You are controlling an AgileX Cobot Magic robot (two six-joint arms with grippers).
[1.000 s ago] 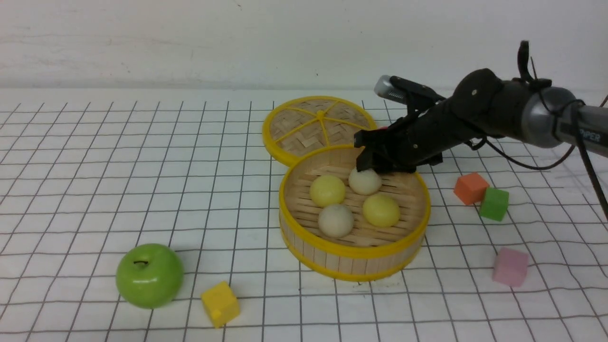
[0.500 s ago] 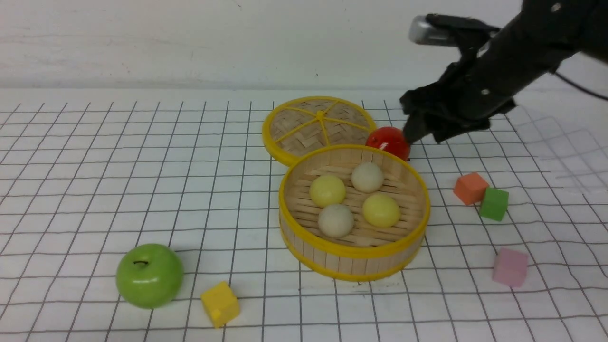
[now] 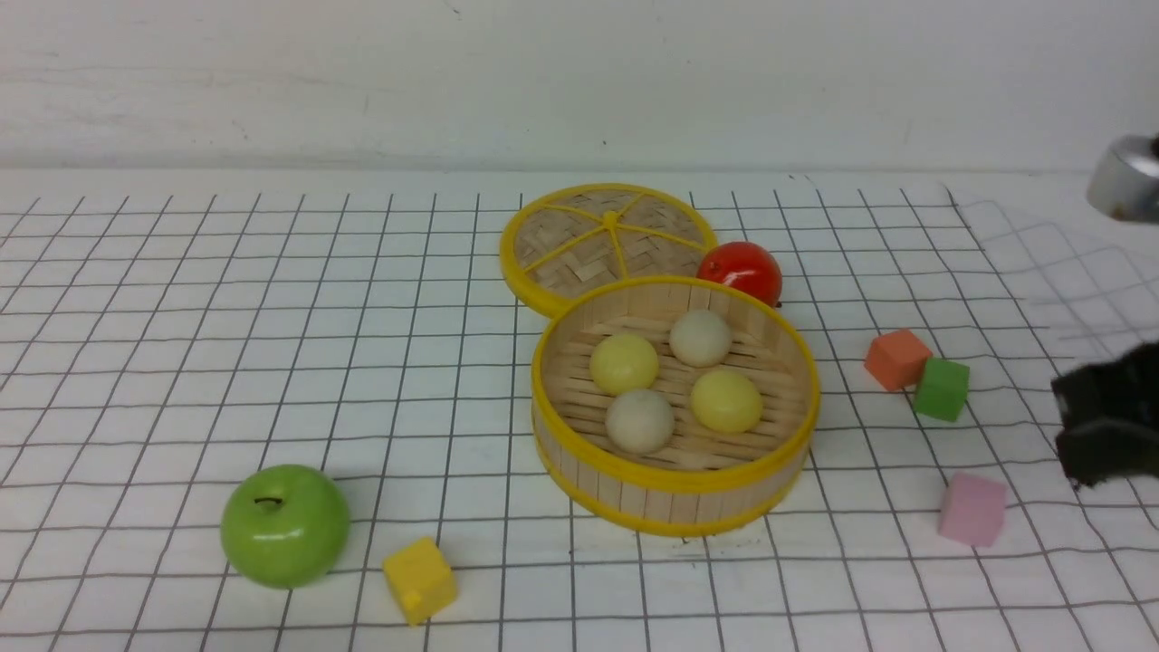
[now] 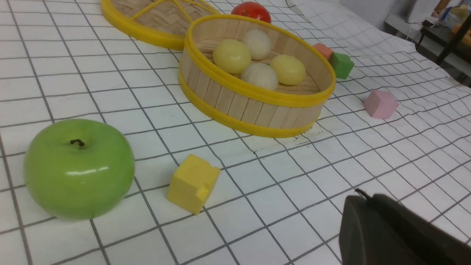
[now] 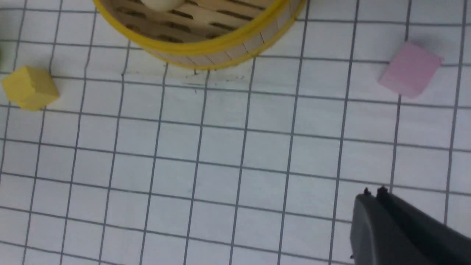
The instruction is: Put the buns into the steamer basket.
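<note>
All four buns sit inside the steamer basket (image 3: pixel 675 489), which stands on the bench (image 3: pixel 181 317) right of centre, toward the middle of its depth. The two pale yellow buns (image 3: pixel 624 363) (image 3: pixel 726 400) and the two off-white buns (image 3: pixel 700 338) (image 3: pixel 639 420) rest on the slatted floor, close together, below the upper rim; none remains outside on the gridded cloth. The relation that governs any further move is therefore containment: no bun lies between a tool and the basket. The right tool (image 5: pixel 373 191) is at the bench's right edge, well apart from the basket, beyond the pink cube (image 3: pixel 972 509); its jaws are pressed together and hold nothing. The left tool (image 4: pixel 362 194) is near the front edge; its jaws are likewise closed and empty, with the basket farther back and the green apple (image 4: pixel 78 167) and the yellow cube (image 4: pixel 192 183) between. The buns are round, so no long axis applies. The right tool appears the nearer of the two to the basket, though the difference is hard to judge. The flat lid (image 3: pixel 608 243) lies behind the basket, overlapped by its rear wall, with the tomato (image 3: pixel 741 270) just beside it. The placing step appears complete; no further grasp seems required.
</note>
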